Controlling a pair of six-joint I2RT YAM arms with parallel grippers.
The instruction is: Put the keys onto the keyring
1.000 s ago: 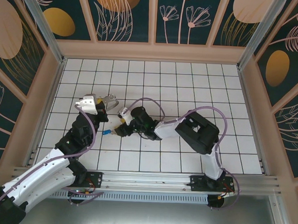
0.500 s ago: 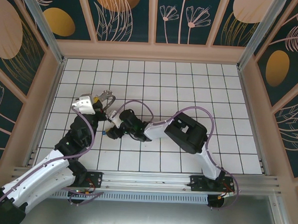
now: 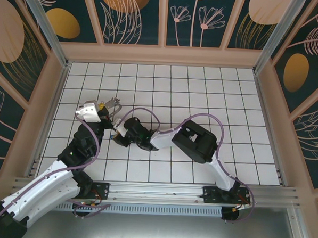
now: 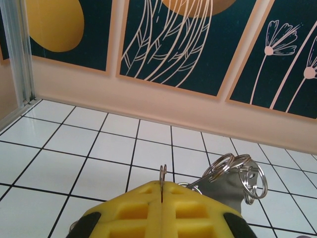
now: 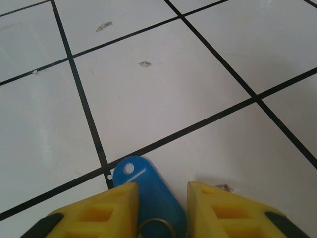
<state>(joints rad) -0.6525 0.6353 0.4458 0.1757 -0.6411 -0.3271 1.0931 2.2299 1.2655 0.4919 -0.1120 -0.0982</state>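
Note:
The key's blue plastic head (image 5: 148,186) lies flat on a white tile, with a small metal loop at its near end. My right gripper (image 5: 161,187) is low over it. Its yellow fingers stand apart on either side of the blue head, the left one overlapping its edge. From above, the right gripper (image 3: 118,137) is just below my left gripper (image 3: 108,114). The left gripper (image 4: 162,184) is shut on a thin metal ring (image 4: 163,172) of the keyring. More rings (image 4: 238,170) and a greyish strap (image 4: 223,191) hang off to its right.
The left wall (image 3: 45,99) and its aluminium post run close beside the left arm. The right arm's black elbow (image 3: 194,144) and purple cable arch over the middle tiles. White tiled floor stretches to the back wall (image 4: 163,99).
The right arm has swung left, bringing its gripper down by the left gripper, and its jaws have narrowed around the blue key. The left gripper has barely moved, still holding the ring.

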